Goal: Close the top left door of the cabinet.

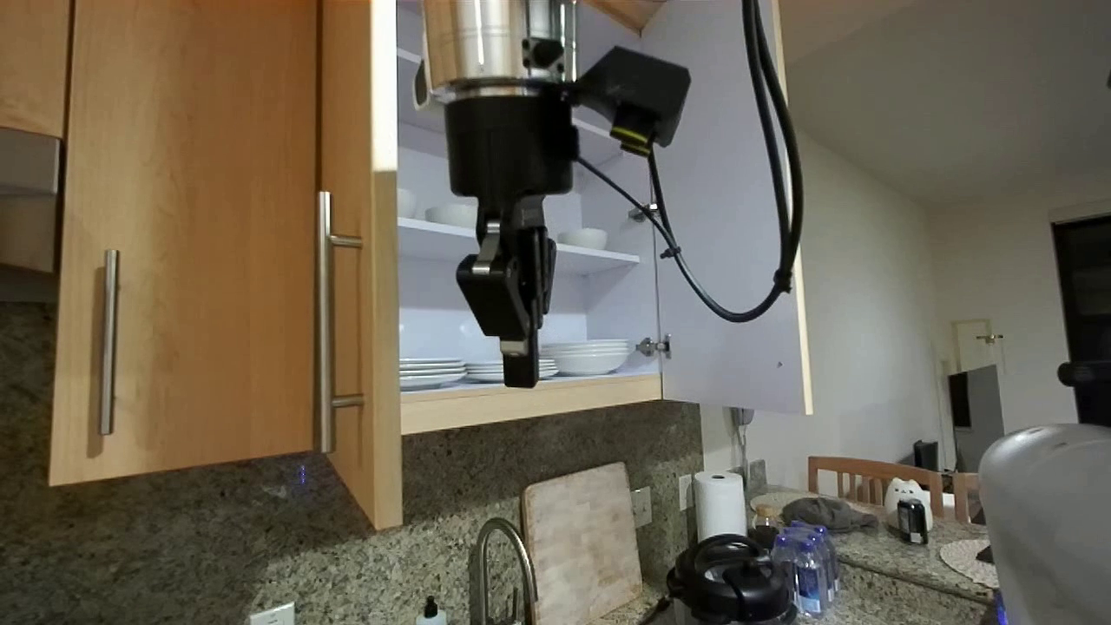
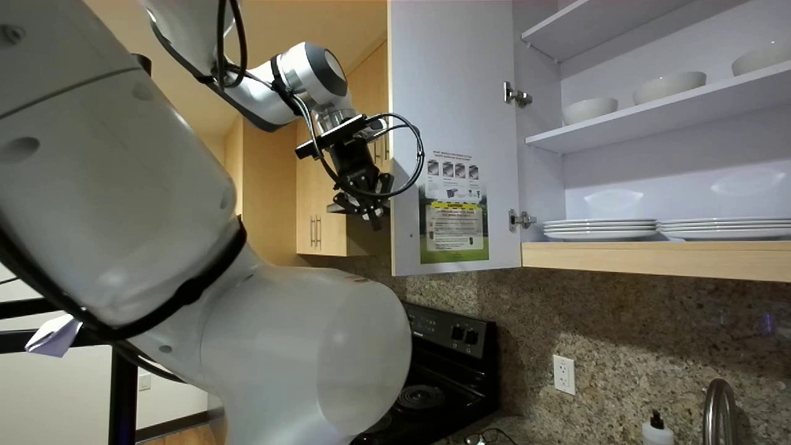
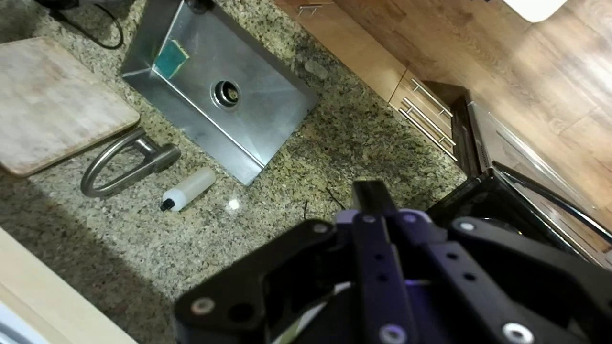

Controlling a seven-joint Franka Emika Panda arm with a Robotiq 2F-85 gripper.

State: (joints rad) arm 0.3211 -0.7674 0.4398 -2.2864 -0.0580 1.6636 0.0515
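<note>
Speckled granite backsplash (image 2: 624,334), black coil-burner stove (image 2: 457,371), pale wall (image 1: 868,304) and ceiling (image 1: 946,104), wooden chair (image 1: 877,467) behind a granite counter (image 1: 894,555), brightly lit wood-plank floor (image 3: 516,62), dark opening (image 1: 1085,295), possibly a window

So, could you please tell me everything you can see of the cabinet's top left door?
The top left door stands upright and open on metal hinges at the left side of the cabinet, its top out of frame. Outside, it looks like pale wood, with a vertical, steel-looking bar handle; the white inner face bears a printed notice. The fingers hang apart from it.
</note>
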